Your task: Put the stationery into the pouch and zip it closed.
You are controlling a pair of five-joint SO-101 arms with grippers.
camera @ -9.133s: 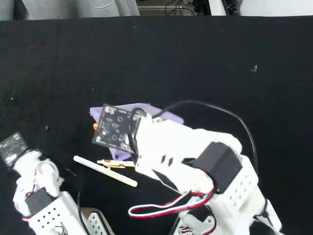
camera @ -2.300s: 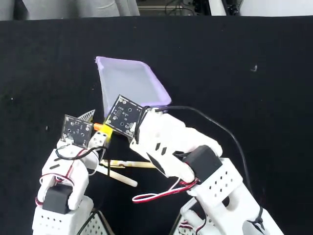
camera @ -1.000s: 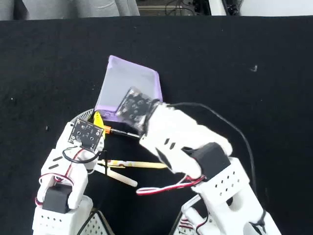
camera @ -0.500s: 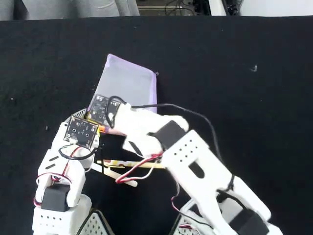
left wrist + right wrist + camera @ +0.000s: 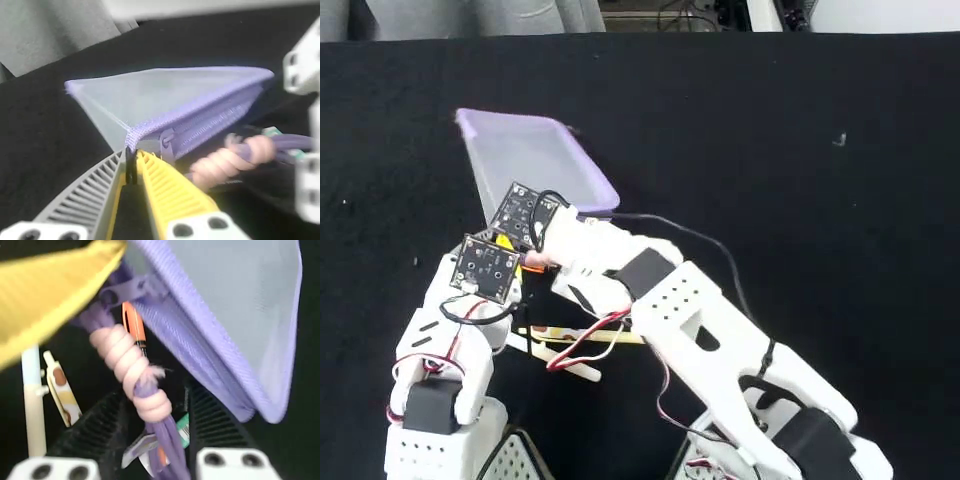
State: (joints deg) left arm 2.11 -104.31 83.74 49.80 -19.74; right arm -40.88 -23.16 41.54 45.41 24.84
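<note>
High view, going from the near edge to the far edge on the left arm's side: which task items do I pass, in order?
white pen → yellow pen → purple pouch

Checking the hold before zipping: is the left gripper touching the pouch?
Touching. The left wrist view shows the left gripper clamped on the zipper-end corner of the pouch.
</note>
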